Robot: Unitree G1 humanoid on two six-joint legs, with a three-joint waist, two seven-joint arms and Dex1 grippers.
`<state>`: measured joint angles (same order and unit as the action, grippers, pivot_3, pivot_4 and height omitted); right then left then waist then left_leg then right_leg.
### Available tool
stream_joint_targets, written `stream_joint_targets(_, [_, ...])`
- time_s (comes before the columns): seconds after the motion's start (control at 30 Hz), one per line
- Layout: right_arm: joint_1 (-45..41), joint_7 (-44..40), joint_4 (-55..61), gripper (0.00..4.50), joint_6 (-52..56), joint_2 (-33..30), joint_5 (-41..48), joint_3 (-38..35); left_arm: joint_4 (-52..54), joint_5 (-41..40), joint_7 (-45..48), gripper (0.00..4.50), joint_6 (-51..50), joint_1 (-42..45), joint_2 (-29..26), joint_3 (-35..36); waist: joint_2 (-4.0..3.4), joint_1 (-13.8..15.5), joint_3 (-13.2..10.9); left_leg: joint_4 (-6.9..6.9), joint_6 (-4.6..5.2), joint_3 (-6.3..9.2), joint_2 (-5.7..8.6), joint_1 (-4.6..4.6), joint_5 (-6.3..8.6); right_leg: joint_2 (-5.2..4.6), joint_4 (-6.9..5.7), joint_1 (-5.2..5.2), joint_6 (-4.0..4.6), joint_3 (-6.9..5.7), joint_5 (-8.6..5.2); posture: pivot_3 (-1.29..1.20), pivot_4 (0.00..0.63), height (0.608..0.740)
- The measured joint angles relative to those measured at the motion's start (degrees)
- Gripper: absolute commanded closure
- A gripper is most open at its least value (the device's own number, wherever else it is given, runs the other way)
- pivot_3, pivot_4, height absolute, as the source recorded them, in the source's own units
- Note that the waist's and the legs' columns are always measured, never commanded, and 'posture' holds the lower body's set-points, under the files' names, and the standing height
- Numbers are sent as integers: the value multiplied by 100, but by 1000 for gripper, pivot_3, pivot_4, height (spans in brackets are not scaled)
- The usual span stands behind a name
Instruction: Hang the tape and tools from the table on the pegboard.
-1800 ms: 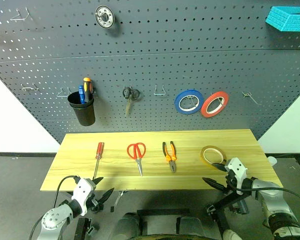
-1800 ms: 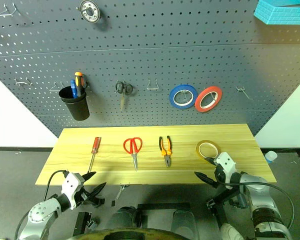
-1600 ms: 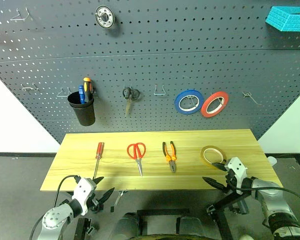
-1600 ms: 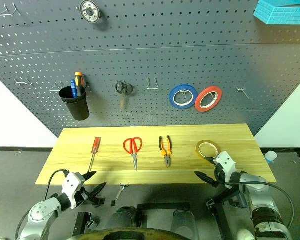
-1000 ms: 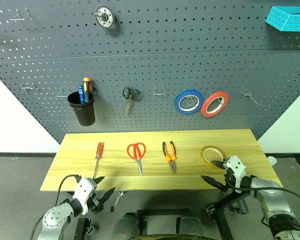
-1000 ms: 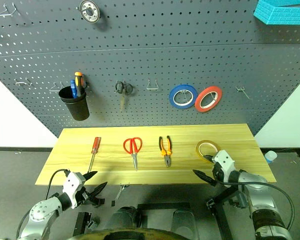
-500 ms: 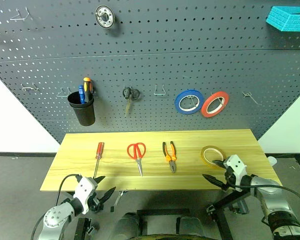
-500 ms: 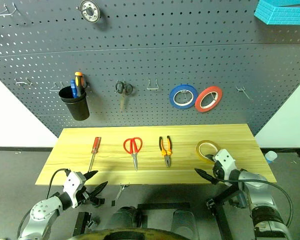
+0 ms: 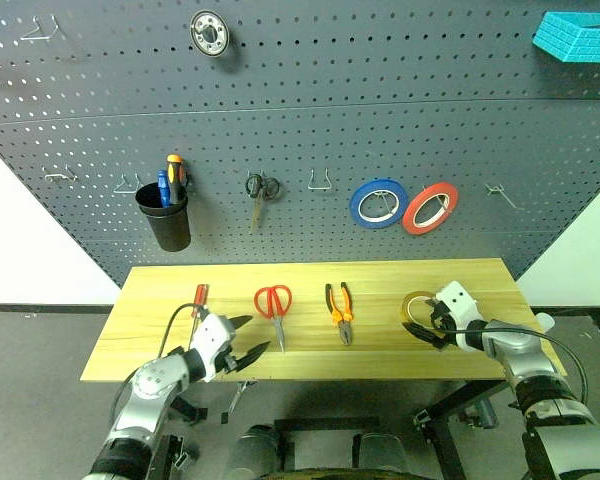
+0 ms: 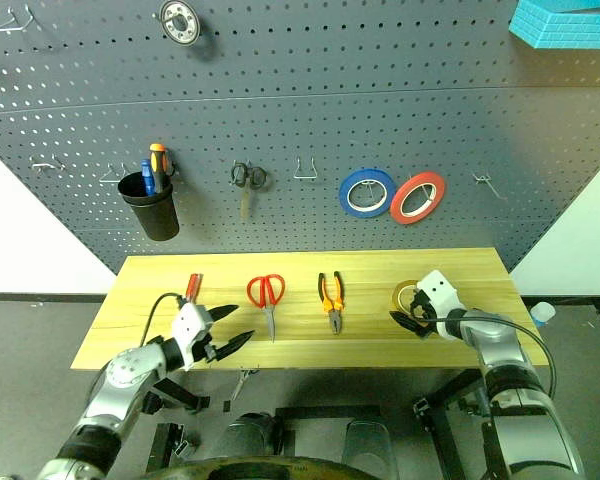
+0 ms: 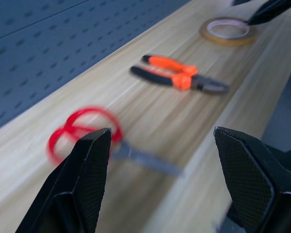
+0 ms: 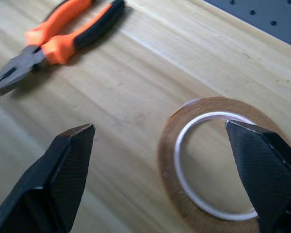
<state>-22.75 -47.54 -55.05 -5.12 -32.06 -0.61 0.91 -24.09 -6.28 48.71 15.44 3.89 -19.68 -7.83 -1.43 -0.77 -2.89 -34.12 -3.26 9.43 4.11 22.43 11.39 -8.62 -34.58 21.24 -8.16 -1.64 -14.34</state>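
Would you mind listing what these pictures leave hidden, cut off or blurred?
- Screwdriver: in the eye views the left gripper covers much of its shaft; the red handle shows.
- Scissors: blurred in the left wrist view, blades smeared.
- Tape: cut off in the right wrist view behind the right gripper's finger.
- Blue tray: cut off by the picture edge.

light: we see even, bright light, soft shadows | distortion: we see the pegboard [image 9: 300,120] seam bowing toward the edges | blur: we find the scissors [image 11: 87,138] smeared, pliers [image 11: 182,77] soft in the left wrist view
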Motion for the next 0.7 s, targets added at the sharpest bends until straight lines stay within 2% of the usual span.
stream_joint_targets(0.23, [-642,163,-787,0,357,193,-549,502,-51,-67,583,981,-737,518,204,-326,7,-84,-4,-7,0,-1,1,-10,-1,0,-44,8,-6,5,-16,-54,6,740])
stream_joint_targets(0.43, [-1133,230,-1266,0,612,262,-840,716,-41,-48,758,981,-843,608,205,-450,8,-207,-5,-15,0,1,2,-12,-1,0,-53,6,5,10,-18,-49,10,740])
stream_joint_targets(0.7, [-1298,487,-1745,0,860,434,-1212,949,122,-54,858,981,-894,535,34,-457,8,-297,-6,-10,0,8,8,-12,-2,0,-58,9,-14,17,-13,-43,12,740])
